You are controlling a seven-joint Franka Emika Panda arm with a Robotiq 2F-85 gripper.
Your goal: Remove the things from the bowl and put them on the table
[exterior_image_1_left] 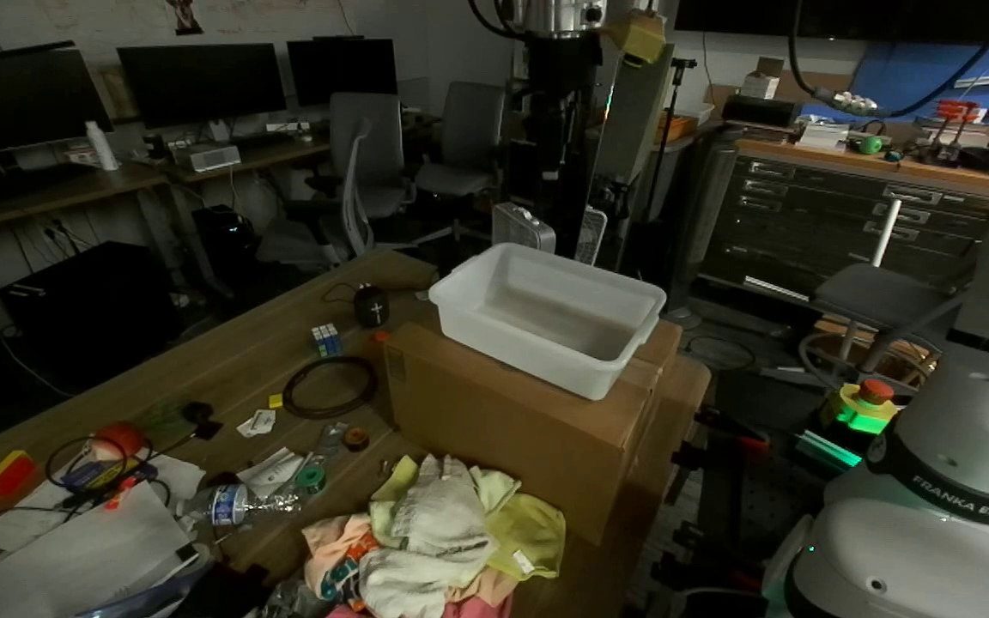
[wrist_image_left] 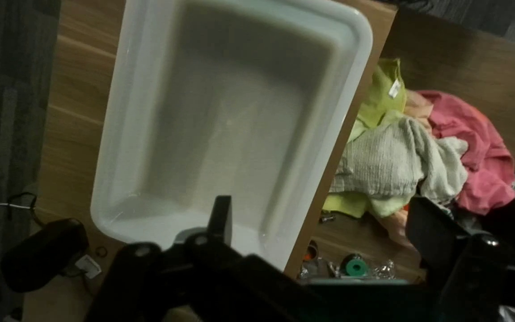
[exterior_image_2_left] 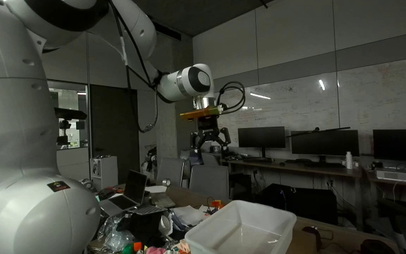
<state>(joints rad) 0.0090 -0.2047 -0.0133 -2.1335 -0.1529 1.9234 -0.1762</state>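
“White plastic tub (wrist_image_left: 239,134) first: it sits on the cardboard box (exterior_image_1_left: 503,421), and the wrist view shows only its bare floor. What could go wrong?”

“Leftmost in the wrist view, a black cylinder (wrist_image_left: 45,257) sits on the surface (wrist_image_left: 78,98) near the tub's corner; a low, wide swing of the tool (exterior_image_2_left: 211,155) might knock it over.”

“And the tub itself?”

“It looks merely rested on the box, so a push on its rim could slide or tip it. With nothing visible inside, a grasp there would probably catch air or the wall.”

“Farther right?”

“A grey-white cloth (wrist_image_left: 382,161) and a pink cloth (wrist_image_left: 476,147) lie heaped on the surface beside the box. They may be what the task means; if so, the emptying is likely done, and a descent there could only snag loose fabric.”

“Where is the tub from the tool?”

“Below, and apart from it. The tool hangs with its fingers (wrist_image_left: 221,217) well apart, nothing between them; in the wrist view the leftward one overlaps the tub's end, the rightward one the lower edge of the cloth heap.”
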